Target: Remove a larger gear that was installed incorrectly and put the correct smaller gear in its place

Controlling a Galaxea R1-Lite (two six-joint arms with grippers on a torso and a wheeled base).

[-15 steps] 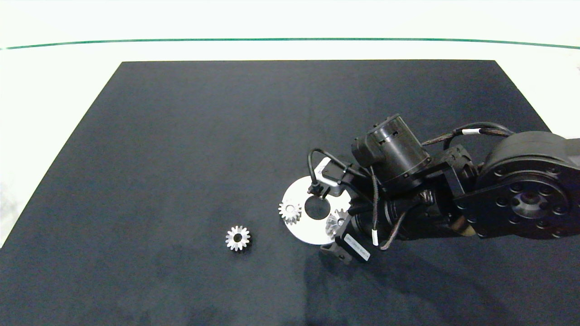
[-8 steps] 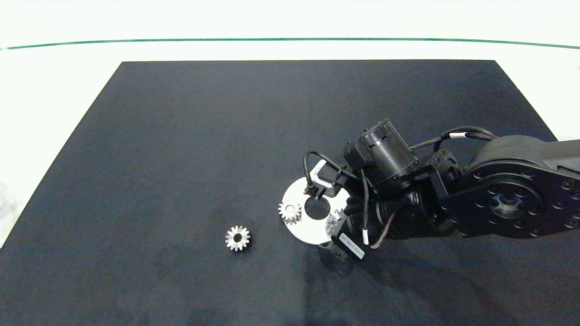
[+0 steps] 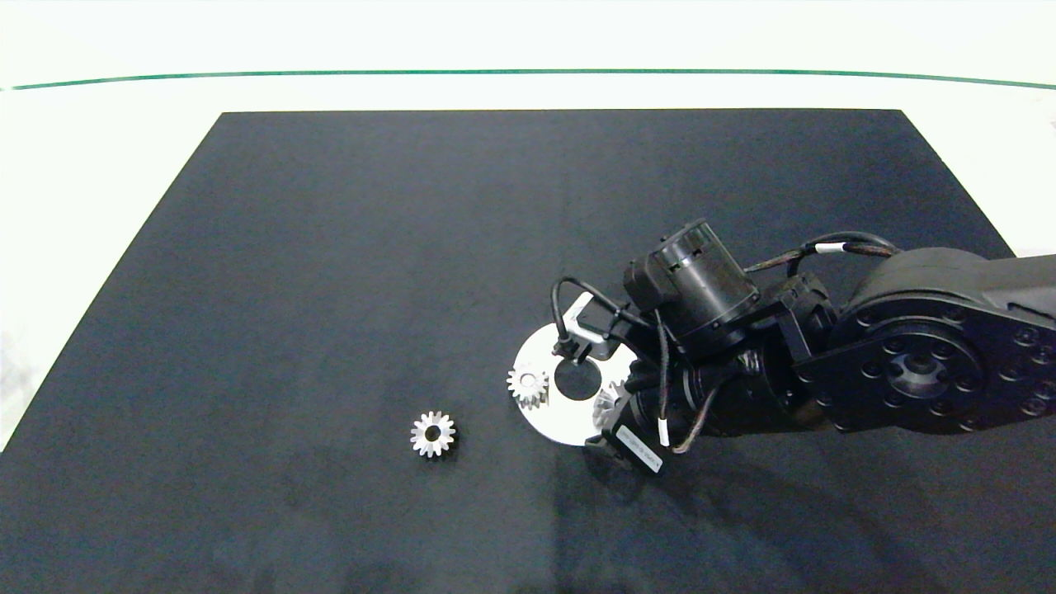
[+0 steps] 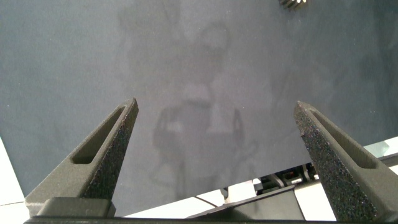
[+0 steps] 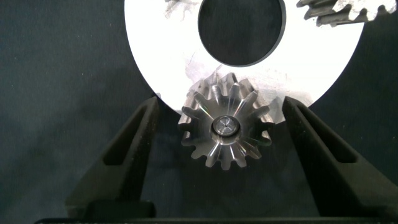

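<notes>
Right gripper (image 5: 227, 134) sits low over the silver ring plate (image 3: 544, 425), fingers spread wide on either side of the larger gear (image 5: 226, 129), not touching it. You see that gear's sharp, dark-flanked teeth and a pin in its centre; it overhangs the plate's rim. Broad bare black mat (image 3: 371, 247) lies to the left, where the smaller gear (image 3: 433, 434) rests alone. Left gripper (image 4: 214, 124) hovers spread above the mat.
</notes>
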